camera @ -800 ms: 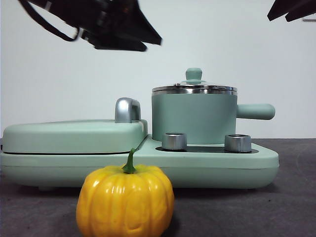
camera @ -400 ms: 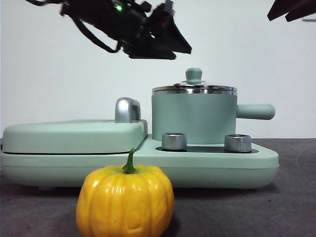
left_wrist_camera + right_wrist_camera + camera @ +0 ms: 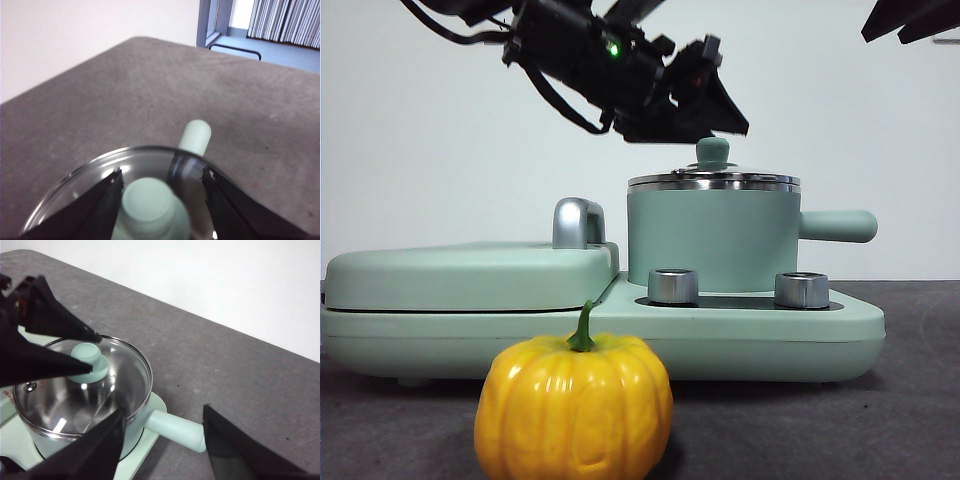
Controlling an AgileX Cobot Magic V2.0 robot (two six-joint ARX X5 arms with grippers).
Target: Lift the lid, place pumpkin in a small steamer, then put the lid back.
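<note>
The pumpkin point(image 3: 573, 408), yellow-orange with a green stem, sits on the table in front of the appliance. The small steamer point(image 3: 712, 238) stands on the base with the lid point(image 3: 713, 178) closed on it. My left gripper point(image 3: 725, 115) hovers at the lid's mint knob point(image 3: 712, 152). In the left wrist view this gripper point(image 3: 162, 172) is open, one jaw on each side of the knob point(image 3: 150, 205), without touching it. The right wrist view shows the left gripper point(image 3: 96, 354) at the lid point(image 3: 125, 370). My right gripper point(image 3: 164, 410) waits open, high at the right point(image 3: 910, 18).
The wide mint base appliance point(image 3: 760, 330) carries a flat griddle cover point(image 3: 470, 272) with a steel handle point(image 3: 577, 222) on the left. Two steel dials point(image 3: 673, 285) point(image 3: 801, 290) stand in front of the pot. The pot's side handle point(image 3: 835, 226) points right.
The left arm has moved right and down, from above the griddle cover to the lid's knob. The pumpkin, pot and right arm have not moved.
</note>
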